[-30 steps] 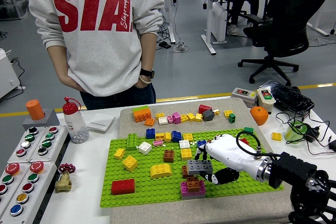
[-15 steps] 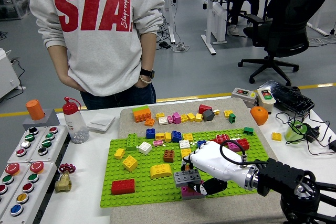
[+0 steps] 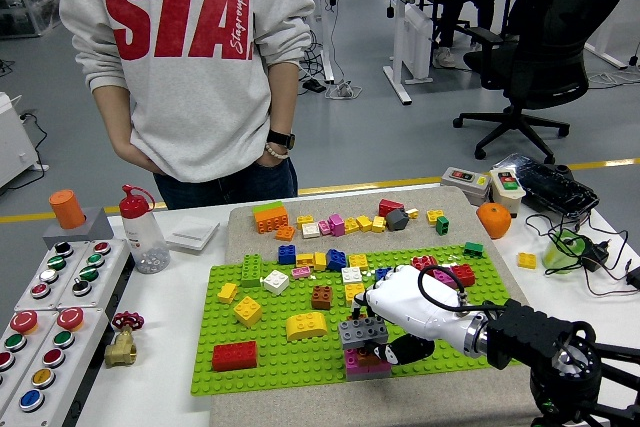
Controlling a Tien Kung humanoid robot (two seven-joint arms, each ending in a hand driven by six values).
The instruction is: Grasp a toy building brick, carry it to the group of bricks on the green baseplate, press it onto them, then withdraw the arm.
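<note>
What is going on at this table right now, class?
The robot's right hand holds a grey brick on top of the small stack of bricks at the near edge of the green baseplate. Loose bricks lie scattered across the baseplate. A person stands at the far side with hands in the pockets, touching nothing.

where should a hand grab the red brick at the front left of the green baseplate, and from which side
Grip the red brick across its two long side walls, coming straight down from above. It lies flat on the green baseplate with studs up, so only the sides offer flat faces for fingers. Bare plate surrounds it, and the nearest neighbour, the small yellow brick behind it, sits apart, so fingers should probably fit on both sides.
</note>
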